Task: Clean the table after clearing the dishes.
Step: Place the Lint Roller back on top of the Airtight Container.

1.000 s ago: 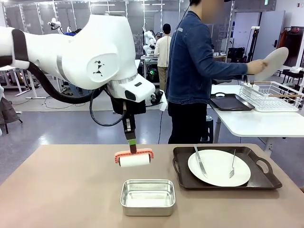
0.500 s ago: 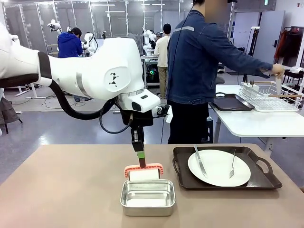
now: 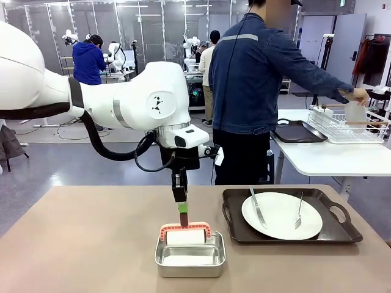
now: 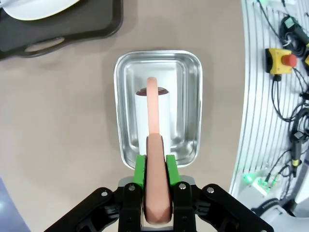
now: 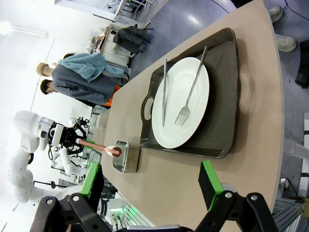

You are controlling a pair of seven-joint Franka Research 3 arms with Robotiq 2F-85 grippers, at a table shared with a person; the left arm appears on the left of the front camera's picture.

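Left gripper (image 4: 155,166) clamps the roller (image 4: 153,111) (salmon handle), its roll inside the steel pan (image 4: 190,96); right gripper (image 5: 150,179) gapes wide.

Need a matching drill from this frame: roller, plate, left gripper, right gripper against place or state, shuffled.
1 roller
2 plate
3 left gripper
4 right gripper

A open, empty
B on the tray
C in the pan
D shut on the roller's handle

Pairs: 1-C, 2-B, 3-D, 4-A
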